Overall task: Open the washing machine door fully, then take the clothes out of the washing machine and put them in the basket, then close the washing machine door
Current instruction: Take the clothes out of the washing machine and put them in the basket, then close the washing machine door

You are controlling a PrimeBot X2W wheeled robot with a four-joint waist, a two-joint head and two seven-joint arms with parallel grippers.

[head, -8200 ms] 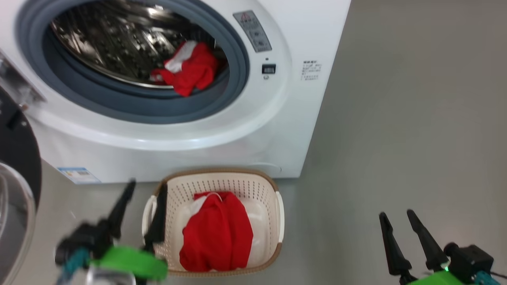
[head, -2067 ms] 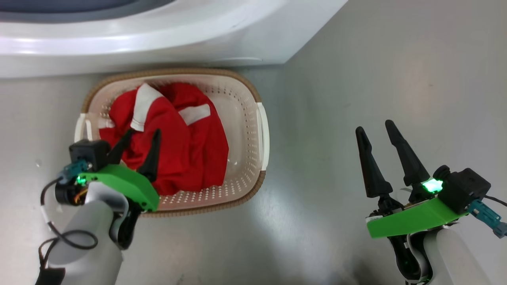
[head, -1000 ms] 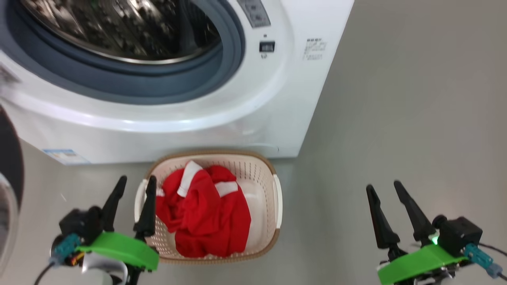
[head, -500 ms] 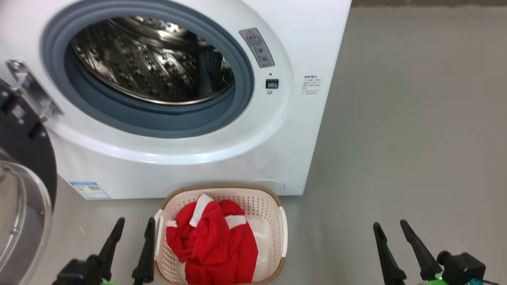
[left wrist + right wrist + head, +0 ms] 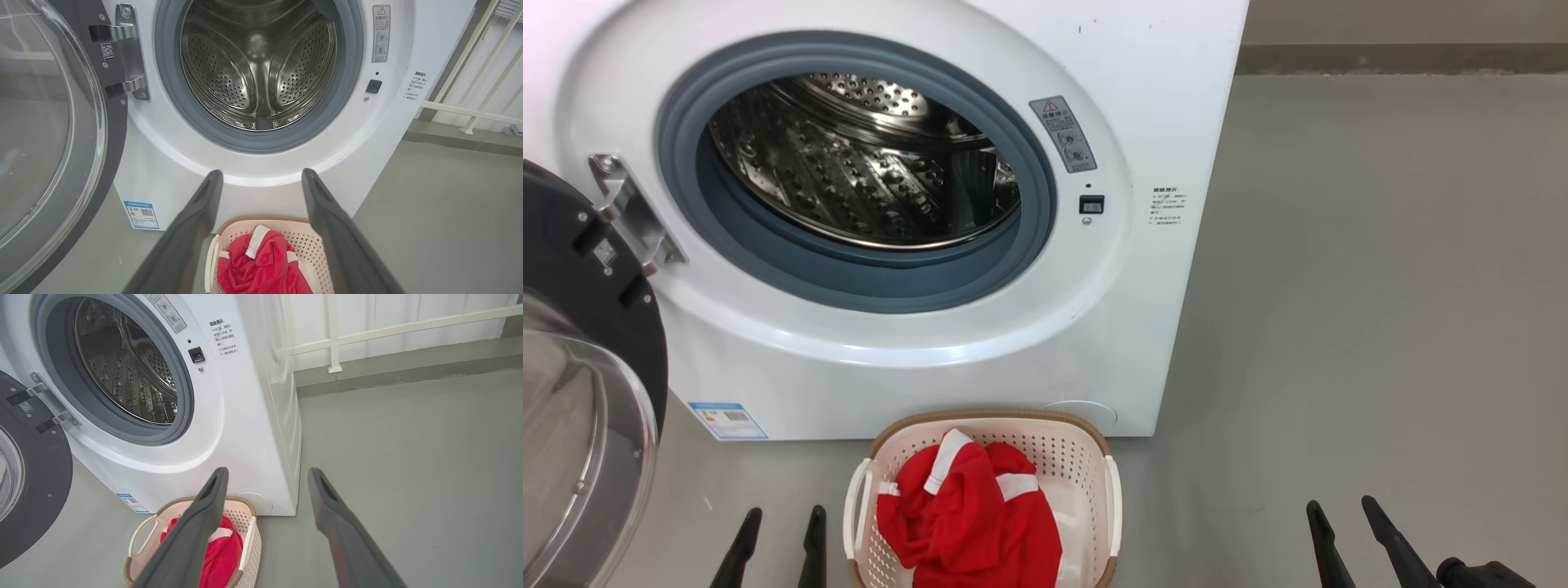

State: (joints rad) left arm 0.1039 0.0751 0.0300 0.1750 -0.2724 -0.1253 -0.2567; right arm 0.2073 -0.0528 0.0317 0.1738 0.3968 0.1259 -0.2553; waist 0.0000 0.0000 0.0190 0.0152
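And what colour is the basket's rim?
The basket has a brown rim, clearest in the head view.

Before me the washing machine is glossy white, its rubber ring blue-grey, its drum bright steel dotted with holes. A small blue label sits at its lower left corner. The washing machine door is black-rimmed around clear glass. The clothes are bright red with white stripes, and the basket is cream (rows of dot holes, brown woven-look rim). The floor is plain grey. My left gripper and right gripper are charcoal-black.

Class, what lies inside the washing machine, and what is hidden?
Inside the washing machine, the drum shows bare perforated steel, no garment. The grey rubber ring hides its lowest front strip.
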